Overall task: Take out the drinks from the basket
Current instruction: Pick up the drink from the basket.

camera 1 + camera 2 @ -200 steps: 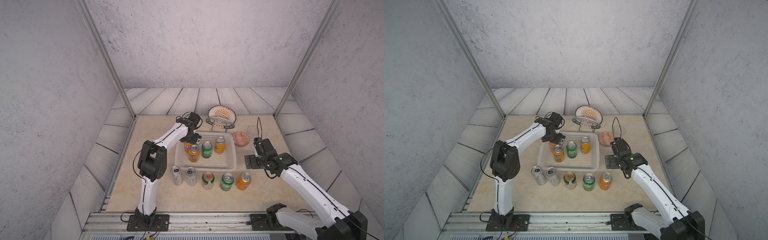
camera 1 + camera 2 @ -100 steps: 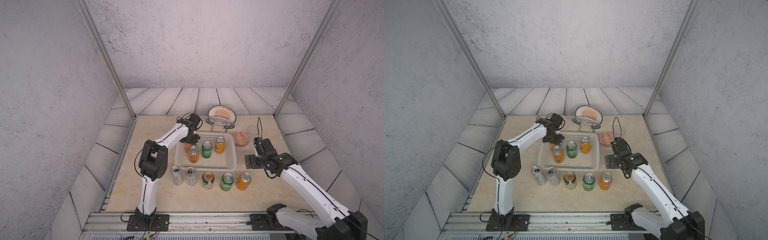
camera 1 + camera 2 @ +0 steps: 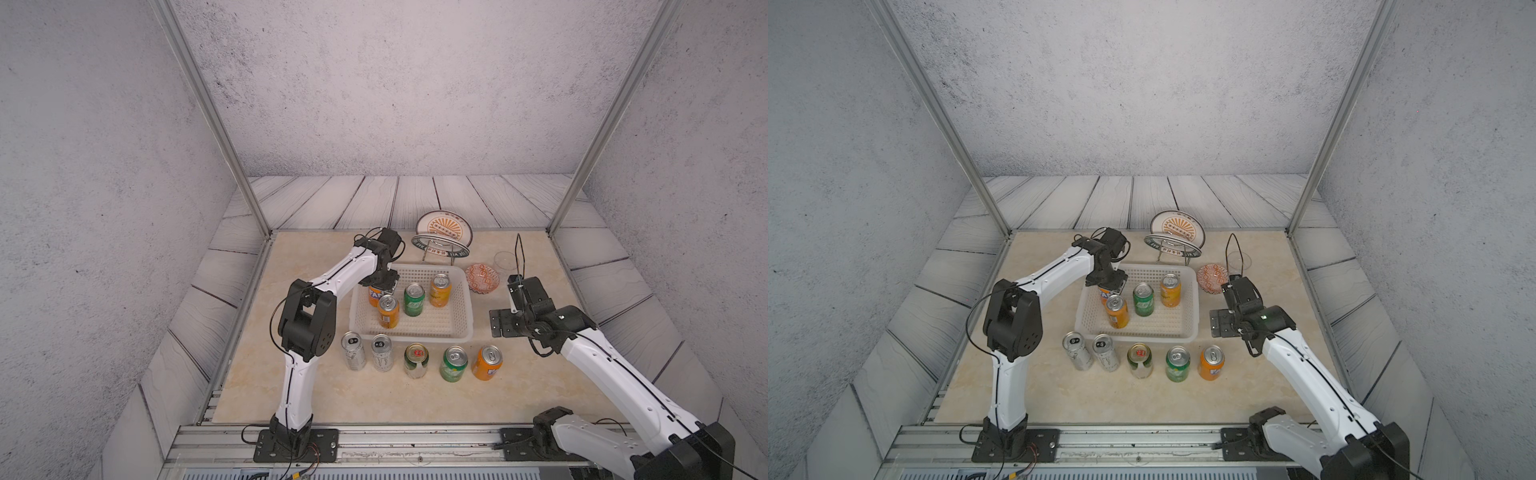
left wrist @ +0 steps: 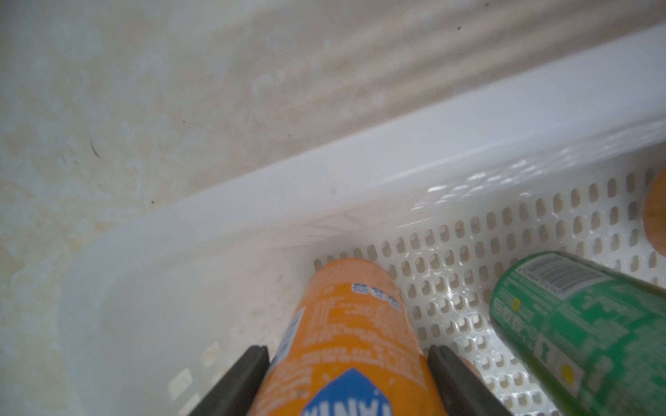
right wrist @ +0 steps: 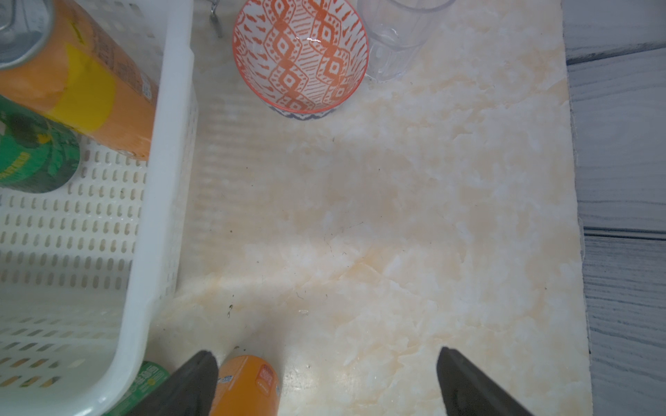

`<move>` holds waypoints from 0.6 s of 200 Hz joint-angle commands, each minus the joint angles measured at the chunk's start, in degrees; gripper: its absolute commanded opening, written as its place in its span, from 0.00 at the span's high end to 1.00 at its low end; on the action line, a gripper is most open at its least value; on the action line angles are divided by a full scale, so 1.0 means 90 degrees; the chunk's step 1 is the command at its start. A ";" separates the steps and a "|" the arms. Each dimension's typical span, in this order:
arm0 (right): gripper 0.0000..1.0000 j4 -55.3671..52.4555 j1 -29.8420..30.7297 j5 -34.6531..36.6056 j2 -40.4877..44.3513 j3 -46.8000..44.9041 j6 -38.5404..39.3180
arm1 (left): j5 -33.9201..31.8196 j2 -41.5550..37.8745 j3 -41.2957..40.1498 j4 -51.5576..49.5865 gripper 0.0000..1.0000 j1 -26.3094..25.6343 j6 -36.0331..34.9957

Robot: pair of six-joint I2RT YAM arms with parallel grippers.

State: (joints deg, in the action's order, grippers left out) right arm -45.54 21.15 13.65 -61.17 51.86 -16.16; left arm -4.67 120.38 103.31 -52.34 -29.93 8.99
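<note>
The white basket (image 3: 467, 309) (image 3: 1192, 309) holds an orange can in its back left corner (image 3: 375, 292) (image 4: 346, 324), another orange can (image 3: 388, 312) in front of it, a green can (image 3: 414, 300) (image 4: 576, 324) and a further orange can (image 3: 440, 290) (image 5: 90, 90). My left gripper (image 3: 384, 283) (image 4: 347, 354) is shut on the corner can, one finger pressed to each side. In front of the basket stand two silver cans (image 3: 353, 351), two green ones (image 3: 416, 360) and an orange one (image 3: 487, 363). My right gripper (image 3: 505, 323) (image 5: 324, 356) hangs open and empty to the right of the basket.
A red-patterned bowl (image 3: 482, 277) (image 5: 301, 54) and a clear glass cup (image 3: 505, 261) (image 5: 396, 36) sit right of the basket at the back. Plates on a wire rack (image 3: 444, 237) stand behind it. Frame posts mark the back corners.
The left gripper's fingers have closed in onto the corner orange can. The right arm has not moved.
</note>
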 commanded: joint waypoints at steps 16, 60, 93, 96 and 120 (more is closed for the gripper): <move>0.00 -0.0017 -0.0028 0.0036 0.0097 -0.0059 0.0038 | -0.0106 -0.0767 0.0064 -0.0453 0.38 -0.0097 -0.0176; 0.01 -0.0023 -0.0031 0.0039 0.0107 -0.0059 0.0033 | -0.0112 -0.1309 0.0158 -0.0743 0.38 -0.0140 -0.0234; 0.01 -0.0018 -0.0030 0.0048 0.0111 -0.0059 0.0039 | -0.0097 -0.1760 0.0191 -0.0984 0.38 -0.0170 -0.0264; 0.01 -0.0023 -0.0035 0.0050 0.0115 -0.0059 0.0038 | -0.0094 -0.1804 0.0191 -0.1004 0.38 -0.0179 -0.0268; 0.00 -0.0019 -0.0028 0.0053 0.0112 -0.0049 0.0039 | -0.0072 -0.2163 0.0184 -0.1179 0.38 -0.0190 -0.0313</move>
State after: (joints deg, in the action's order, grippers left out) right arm -45.54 21.12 13.65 -61.17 51.86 -15.99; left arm -4.89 105.67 103.26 -60.73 -31.00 7.27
